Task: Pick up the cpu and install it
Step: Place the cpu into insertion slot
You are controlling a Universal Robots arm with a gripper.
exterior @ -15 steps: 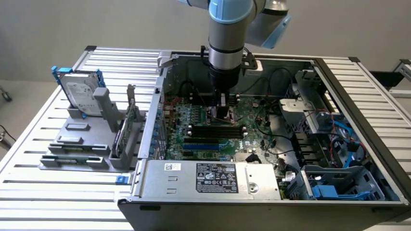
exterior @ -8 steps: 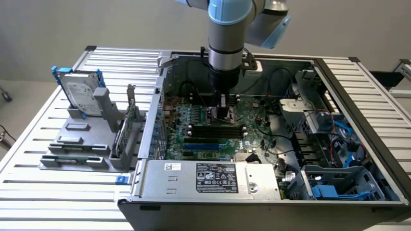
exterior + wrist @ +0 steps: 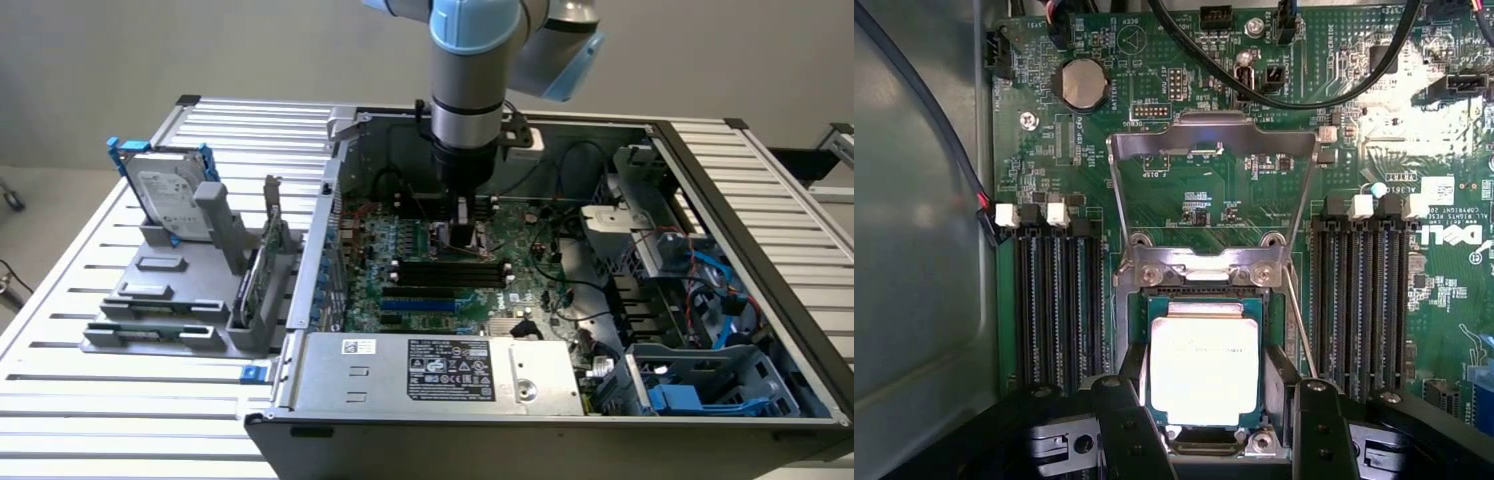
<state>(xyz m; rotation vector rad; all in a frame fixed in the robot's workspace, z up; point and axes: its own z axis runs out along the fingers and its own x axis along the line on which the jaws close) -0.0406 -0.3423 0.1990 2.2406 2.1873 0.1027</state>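
The cpu [image 3: 1204,345], a small square chip with a dull silver top and a thin green rim, lies level in the motherboard's socket [image 3: 1204,440]. The socket's metal load plate [image 3: 1214,150] is swung up and open behind it. My gripper [image 3: 1206,375] reaches straight down over the socket, and its two dark fingers [image 3: 1129,425] flank the chip, with their tips against two opposite edges. In the exterior view my gripper [image 3: 461,228] stands low inside the open computer case [image 3: 534,300], over the green motherboard [image 3: 534,260].
Black memory slots [image 3: 1054,300] run along both sides of the socket, and black cables [image 3: 1294,95] cross the board beyond it. On the slatted table a grey fixture [image 3: 174,300] holds a hard drive [image 3: 167,195] in a blue frame. A power supply [image 3: 434,370] fills the case's near side.
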